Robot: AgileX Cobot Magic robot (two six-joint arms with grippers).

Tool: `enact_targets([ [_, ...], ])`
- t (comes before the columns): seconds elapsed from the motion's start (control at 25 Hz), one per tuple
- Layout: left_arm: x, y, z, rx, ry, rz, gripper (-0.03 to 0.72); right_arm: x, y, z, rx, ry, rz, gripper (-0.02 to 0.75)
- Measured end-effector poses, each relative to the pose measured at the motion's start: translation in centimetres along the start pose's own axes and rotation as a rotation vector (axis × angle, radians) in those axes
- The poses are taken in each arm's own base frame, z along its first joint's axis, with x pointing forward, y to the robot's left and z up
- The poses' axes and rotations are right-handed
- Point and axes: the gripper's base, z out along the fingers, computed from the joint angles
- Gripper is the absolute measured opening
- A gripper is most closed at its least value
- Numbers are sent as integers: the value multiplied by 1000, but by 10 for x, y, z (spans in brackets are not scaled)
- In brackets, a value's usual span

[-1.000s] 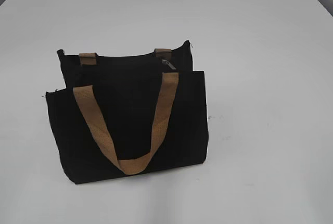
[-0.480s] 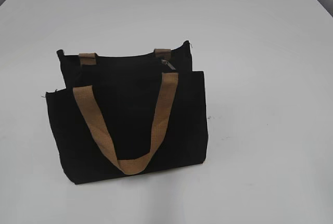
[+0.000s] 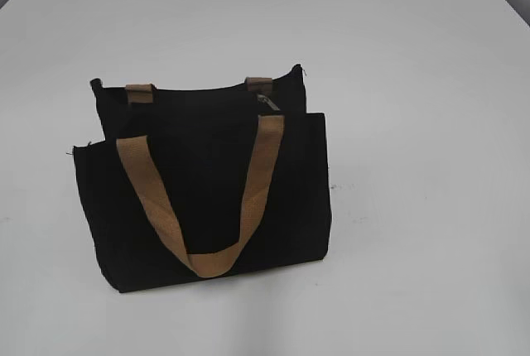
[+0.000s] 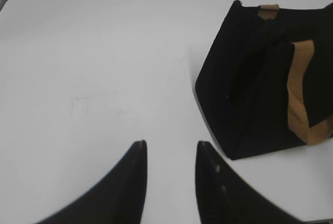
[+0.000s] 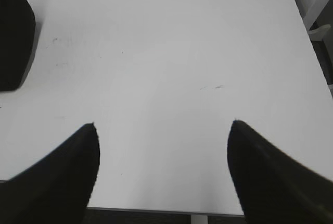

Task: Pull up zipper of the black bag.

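The black bag (image 3: 207, 190) stands upright on the white table, with a tan strap handle (image 3: 207, 207) hanging down its front. The small silver zipper pull (image 3: 267, 103) sits on the top, near the right end. Neither gripper shows in the exterior view. In the left wrist view my left gripper (image 4: 170, 145) is open and empty above the table, with the bag (image 4: 250, 88) to its upper right. In the right wrist view my right gripper (image 5: 164, 125) is wide open and empty, with a corner of the bag (image 5: 15, 36) at the far left.
The white table (image 3: 414, 83) spreads around the bag. Its near edge (image 5: 166, 212) shows at the bottom of the right wrist view. A white frame part (image 5: 320, 10) stands past the table's right edge.
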Motion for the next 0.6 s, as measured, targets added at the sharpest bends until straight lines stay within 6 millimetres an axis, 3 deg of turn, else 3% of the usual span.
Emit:
enact_targets([
  [0.6, 0, 0, 0, 0, -1, 0, 242, 0, 0, 0, 0, 0, 0, 592],
])
